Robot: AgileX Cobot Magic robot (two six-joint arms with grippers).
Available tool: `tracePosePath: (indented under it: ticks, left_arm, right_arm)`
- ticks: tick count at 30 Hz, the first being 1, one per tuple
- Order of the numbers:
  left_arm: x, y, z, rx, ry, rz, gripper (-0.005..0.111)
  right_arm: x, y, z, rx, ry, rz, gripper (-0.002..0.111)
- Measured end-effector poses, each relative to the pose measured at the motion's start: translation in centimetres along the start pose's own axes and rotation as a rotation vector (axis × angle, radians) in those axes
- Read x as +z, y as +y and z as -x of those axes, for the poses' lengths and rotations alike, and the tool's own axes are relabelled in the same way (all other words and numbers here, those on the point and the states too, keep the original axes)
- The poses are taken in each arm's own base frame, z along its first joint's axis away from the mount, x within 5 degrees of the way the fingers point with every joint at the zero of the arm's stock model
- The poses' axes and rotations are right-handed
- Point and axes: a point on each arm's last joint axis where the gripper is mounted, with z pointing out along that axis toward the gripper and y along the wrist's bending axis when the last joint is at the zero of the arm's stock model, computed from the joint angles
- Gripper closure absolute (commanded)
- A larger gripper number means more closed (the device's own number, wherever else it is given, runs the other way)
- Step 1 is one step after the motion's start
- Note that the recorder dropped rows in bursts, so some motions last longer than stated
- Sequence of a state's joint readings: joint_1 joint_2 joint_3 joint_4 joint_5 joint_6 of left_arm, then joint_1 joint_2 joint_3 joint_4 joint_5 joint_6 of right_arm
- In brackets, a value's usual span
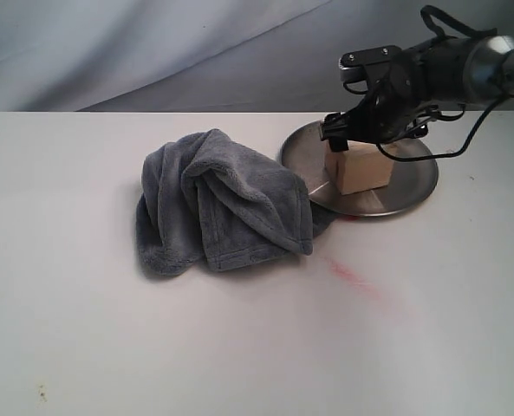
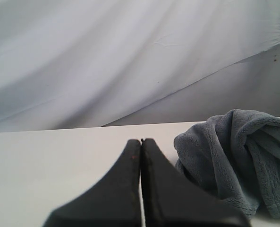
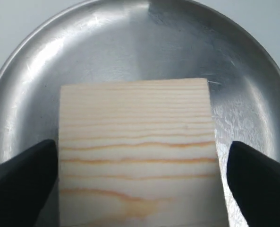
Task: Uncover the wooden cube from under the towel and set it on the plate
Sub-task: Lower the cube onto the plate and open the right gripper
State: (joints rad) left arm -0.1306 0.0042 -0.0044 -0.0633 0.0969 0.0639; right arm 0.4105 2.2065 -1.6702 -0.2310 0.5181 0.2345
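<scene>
The wooden cube (image 1: 358,169) rests on the steel plate (image 1: 413,186), about in the middle. My right gripper (image 1: 361,139) hovers over it, open. In the right wrist view its black fingers (image 3: 21,175) stand on either side of the cube (image 3: 135,123), with a strip of plate (image 3: 130,42) showing between one finger and the wood. The blue-grey towel (image 1: 222,204) lies bunched up left of the plate, its edge touching the rim. My left gripper (image 2: 140,141) is shut on nothing, well above the table beside the towel (image 2: 234,151); the exterior view does not show it.
A white table (image 1: 239,347) carries everything. A faint red smear (image 1: 348,273) marks it in front of the plate. A pale cloth backdrop (image 1: 152,43) hangs behind the table's far edge.
</scene>
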Motion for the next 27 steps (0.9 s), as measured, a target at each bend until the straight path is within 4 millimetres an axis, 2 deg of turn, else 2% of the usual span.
tracePosePath:
  ticks: [10,14,17,21,27]
  left_arm:
    - [0.0,0.0,0.0,0.000,0.000,0.000,0.107]
    - [0.0,0.0,0.0,0.000,0.000,0.000,0.107]
    - [0.0,0.0,0.0,0.000,0.000,0.000,0.107]
    - [0.0,0.0,0.0,0.000,0.000,0.000,0.107]
    - [0.0,0.0,0.0,0.000,0.000,0.000,0.107]
  right_arm:
    - [-0.6,0.0,0.4,-0.008,-0.019,0.002,0.005]
    - [-3.1,-0.3,1.5,-0.046,-0.046,-0.005,0.005]
    - [-5.9,-0.6,2.1,-0.092,-0.034,-0.005,0.009]
    - [-9.5,-0.6,2.4,-0.202,0.002,0.045,0.025]
    - [-12.3,1.0,2.0,-0.312,0.025,0.258,0.068]
